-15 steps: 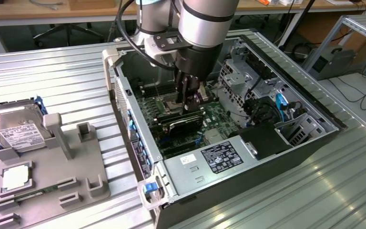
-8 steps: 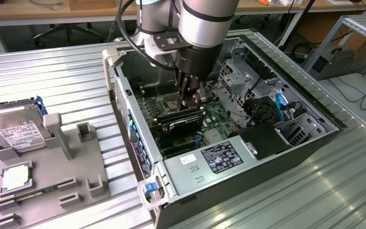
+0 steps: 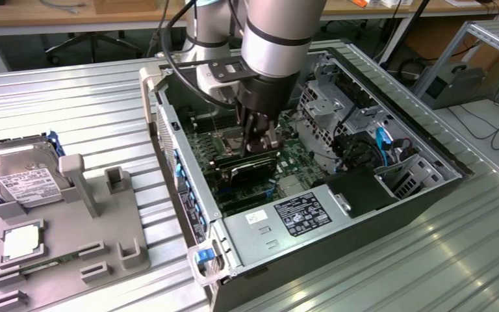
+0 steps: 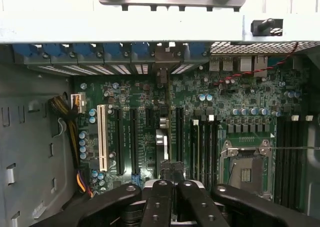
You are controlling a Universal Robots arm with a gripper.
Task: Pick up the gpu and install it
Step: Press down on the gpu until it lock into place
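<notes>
The pincer (image 3: 261, 148) is seen lowered inside the open computer case (image 3: 423, 146), its fingers (image 4: 165, 199) drawn fully together on the upper edge of the gpu (image 3: 247, 170), which is held edge-on over the motherboard (image 4: 240, 99) among the expansion slots (image 4: 134, 142). Whether the card's contacts are already seated cannot be told.

A misaligned card could be forced against the slot's rim and either jam or bend, should it be tilted along its length. The bracket end could catch on the case's rear wall (image 4: 150, 29), where the blue slot latches (image 4: 80, 49) are lined up. A slip in the narrow grip is also judged possible.

On the tabletop (image 3: 67, 97), a grey parts holder (image 3: 111, 221) is seen carrying a hard drive (image 3: 17, 172) and a processor (image 3: 20, 239) in separate recesses. An empty CPU socket (image 4: 245, 167) is visible on the board.
</notes>
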